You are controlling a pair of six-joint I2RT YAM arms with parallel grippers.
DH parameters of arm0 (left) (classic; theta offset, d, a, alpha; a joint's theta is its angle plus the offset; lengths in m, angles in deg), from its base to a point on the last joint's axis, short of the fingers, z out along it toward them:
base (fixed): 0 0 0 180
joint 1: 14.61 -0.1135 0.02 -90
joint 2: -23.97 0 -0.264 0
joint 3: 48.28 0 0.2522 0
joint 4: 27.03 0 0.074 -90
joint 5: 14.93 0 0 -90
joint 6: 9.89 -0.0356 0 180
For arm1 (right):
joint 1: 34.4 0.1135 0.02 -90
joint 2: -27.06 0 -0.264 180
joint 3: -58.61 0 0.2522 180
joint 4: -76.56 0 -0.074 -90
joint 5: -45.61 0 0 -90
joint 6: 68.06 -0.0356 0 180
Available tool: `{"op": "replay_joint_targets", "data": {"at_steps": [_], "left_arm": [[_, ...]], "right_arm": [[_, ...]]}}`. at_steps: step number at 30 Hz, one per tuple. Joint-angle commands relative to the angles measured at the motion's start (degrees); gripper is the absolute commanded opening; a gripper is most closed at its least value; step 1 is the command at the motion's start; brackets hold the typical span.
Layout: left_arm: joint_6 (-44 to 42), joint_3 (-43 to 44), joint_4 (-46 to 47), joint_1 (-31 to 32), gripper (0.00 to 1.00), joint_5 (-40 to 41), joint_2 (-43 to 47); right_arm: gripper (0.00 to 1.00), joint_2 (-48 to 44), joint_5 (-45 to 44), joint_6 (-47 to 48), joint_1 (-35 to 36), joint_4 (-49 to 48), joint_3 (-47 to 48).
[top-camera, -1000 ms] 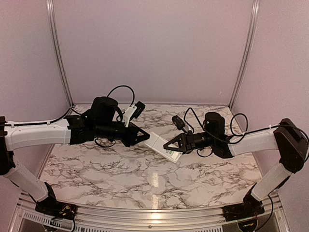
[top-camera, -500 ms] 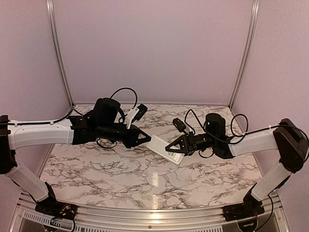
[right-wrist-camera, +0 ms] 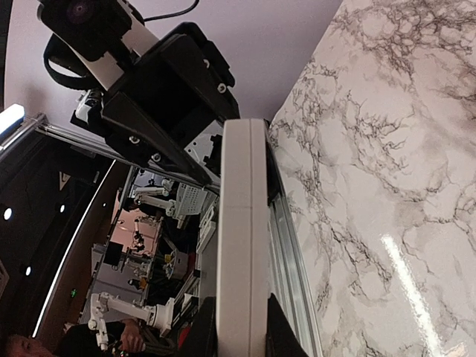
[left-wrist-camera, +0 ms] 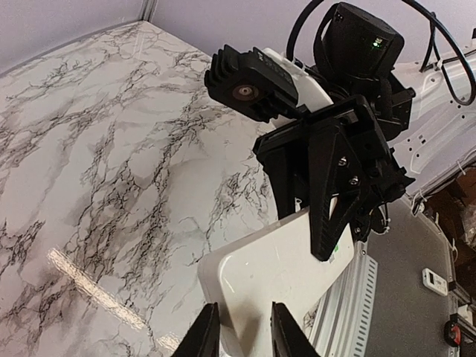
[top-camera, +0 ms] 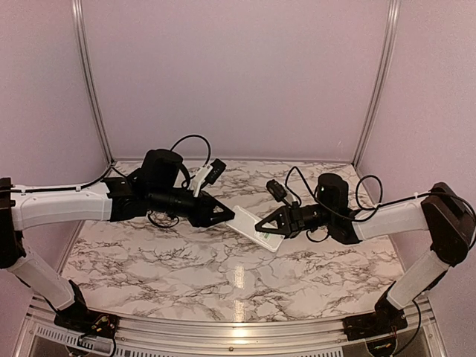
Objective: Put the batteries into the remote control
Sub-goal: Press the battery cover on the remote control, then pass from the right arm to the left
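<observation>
The white remote control (top-camera: 253, 225) hangs in the air between both arms, above the middle of the marble table (top-camera: 163, 260). My right gripper (top-camera: 263, 226) is shut on its right end, one finger on each flat face; the right wrist view shows the remote edge-on (right-wrist-camera: 242, 223) between my fingers (right-wrist-camera: 239, 327). My left gripper (top-camera: 227, 214) is at the remote's other end. In the left wrist view its fingers (left-wrist-camera: 238, 335) stand a little apart over the plain white face (left-wrist-camera: 275, 275), whose corner sticks out past the left finger. No batteries are in view.
Lilac walls with metal corner posts (top-camera: 89, 82) close in the back and sides. A metal rail (top-camera: 238, 335) runs along the table's near edge. The left arm's wrist (right-wrist-camera: 156, 97) is close behind the remote in the right wrist view.
The remote has hardly changed its tilt. My left gripper has moved slightly right, closer to its end. The right gripper has kept its hold.
</observation>
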Motion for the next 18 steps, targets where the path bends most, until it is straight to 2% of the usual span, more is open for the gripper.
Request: {"op": "replay_joint_targets", "data": {"at_steps": [1,3,7,9,11,12,14,18], "left_arm": [[0.5,-1.4,-0.4,-2.9,0.33,-2.4,4.8],[-0.8,-1.9,-0.8,-3.6,0.43,-1.2,6.5],[-9.2,-2.4,-4.9,-3.3,0.63,3.1,9.8],[-14.8,-3.8,-5.8,-2.1,0.73,7.5,12.4],[-21.4,-6.5,-4.6,1.2,0.91,14.0,15.4],[-24.9,-8.3,-3.4,3.2,0.95,18.4,16.9],[-30.7,-11.6,-0.9,6.9,0.98,26.5,19.2],[-38.4,-15.0,2.1,11.7,0.95,37.2,21.4]], "right_arm": [[0.00,-1.5,-1.7,1.5,0.4,-7.1,1.1],[0.00,-1.4,-1.4,1.5,0.5,-7.3,0.4],[0.00,-1.3,-1.4,1.9,0.4,-5.5,0.7],[0.00,-0.9,-1.3,1.7,0.5,-4.8,0.8],[0.00,-0.4,-1.2,1.0,0.4,-4.7,0.7],[0.00,-0.2,-1.0,-0.3,0.4,-5.7,0.4],[0.00,0.5,-0.2,-4.1,0.4,-9.8,-0.4],[0.00,1.8,1.1,-11.3,0.5,-17.4,-1.7]]}}
